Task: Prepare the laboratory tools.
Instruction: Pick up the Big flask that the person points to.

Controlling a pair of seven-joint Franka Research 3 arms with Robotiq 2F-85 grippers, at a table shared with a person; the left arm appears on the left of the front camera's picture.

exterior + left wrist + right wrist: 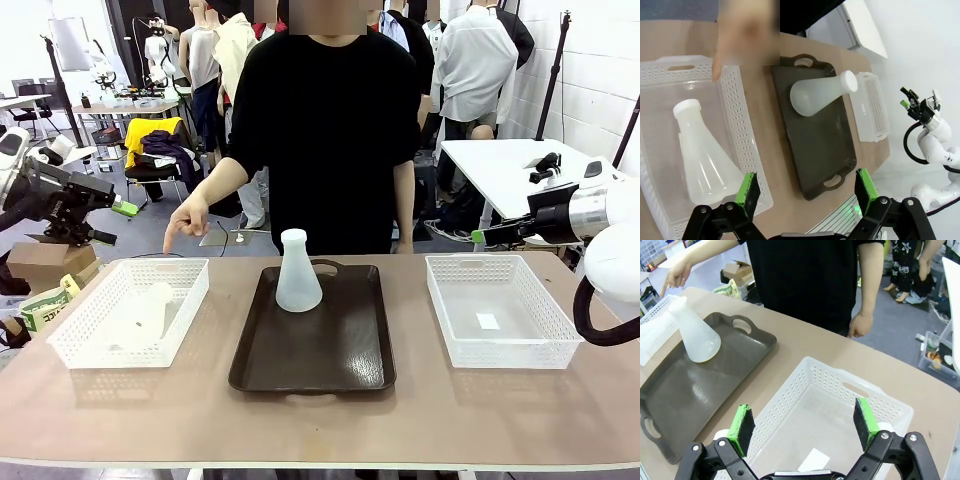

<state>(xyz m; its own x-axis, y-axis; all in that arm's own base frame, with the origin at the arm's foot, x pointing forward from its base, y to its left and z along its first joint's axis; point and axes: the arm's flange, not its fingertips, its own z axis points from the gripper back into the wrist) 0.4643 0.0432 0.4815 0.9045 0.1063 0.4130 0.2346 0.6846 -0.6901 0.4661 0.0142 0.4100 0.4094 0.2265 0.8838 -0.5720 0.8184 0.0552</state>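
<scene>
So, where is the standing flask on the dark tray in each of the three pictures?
Front view: the flask stands near the picture's centre, at the far end of the tray.
Left wrist view: upper middle, on the tray, looking tipped because the camera is rolled.
Right wrist view: upper left, near a tray handle.
Shared landmark: the dark tray.

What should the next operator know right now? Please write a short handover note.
Left gripper: open, holding nothing, raised above the left basket.
Right gripper: open, holding nothing, above the right basket.
Things: one flask stands upright on the dark tray, near its far end. The other flask lies on its side in the left basket. The person's hand points down at that basket's far edge.
Done: seemingly one flask on the tray.
Left: probably the lying flask, likely a job for the left arm.
</scene>
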